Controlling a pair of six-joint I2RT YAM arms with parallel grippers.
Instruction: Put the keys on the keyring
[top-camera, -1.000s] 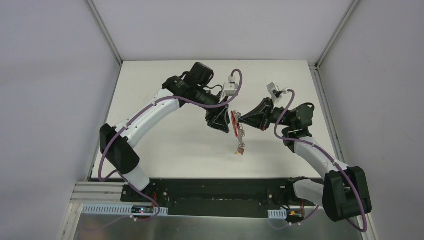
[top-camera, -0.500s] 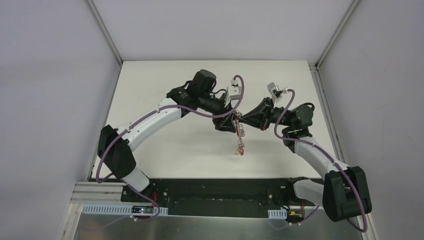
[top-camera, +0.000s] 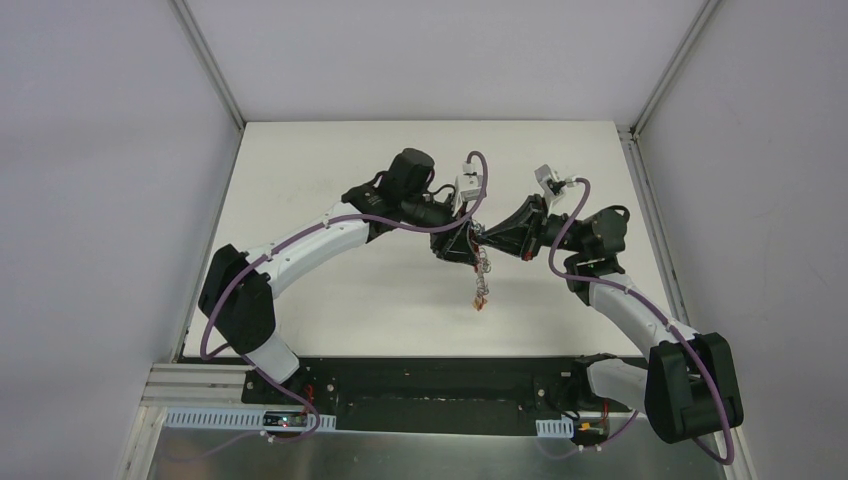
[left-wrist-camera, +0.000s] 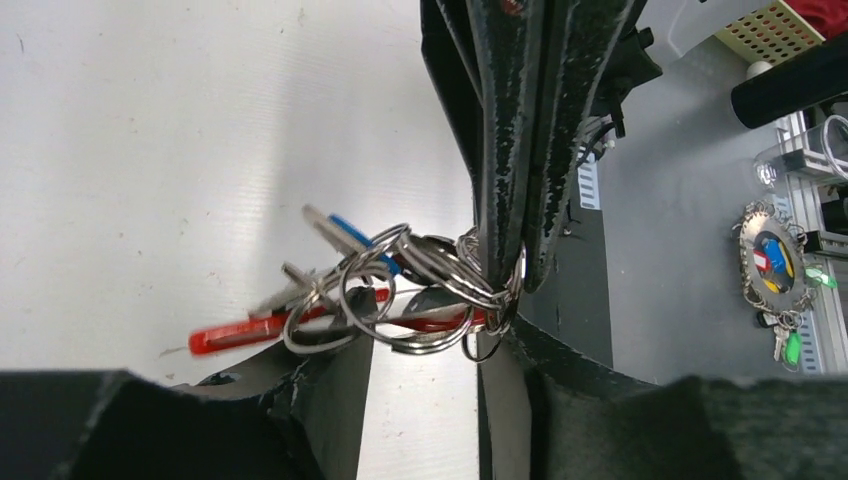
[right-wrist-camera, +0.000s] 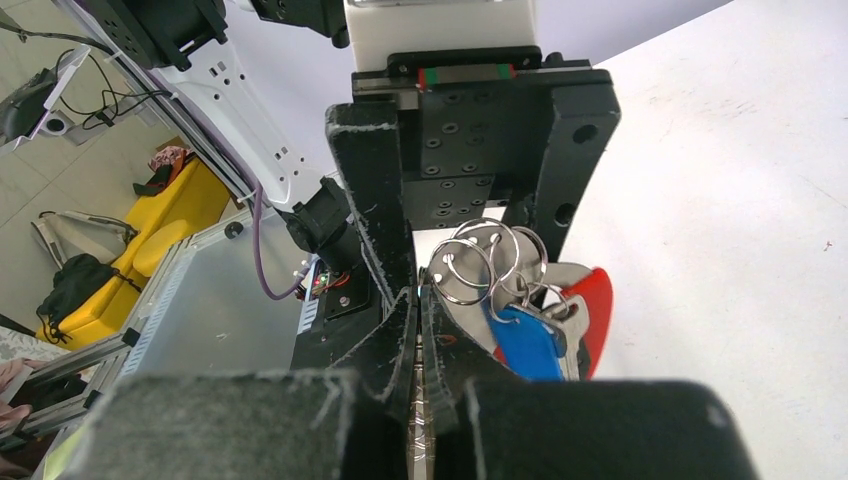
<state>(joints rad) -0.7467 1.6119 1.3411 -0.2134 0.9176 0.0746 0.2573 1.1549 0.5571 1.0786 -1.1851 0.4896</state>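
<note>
The left gripper (top-camera: 458, 245) has been brought rightward, jaws apart, astride the keyring (top-camera: 483, 262), which is held above mid-table, pinched in the closed right gripper (top-camera: 481, 237); the keys (top-camera: 481, 297) dangle beneath, so a ring can probably be spread next

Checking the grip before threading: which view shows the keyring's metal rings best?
Left wrist: the keyring fans out side-on, rings distinct, pinched at one end by the right gripper. Right wrist shows rings close, but its own fingers cover the pinch. Top external shows only a tiny dangling bunch.
</note>
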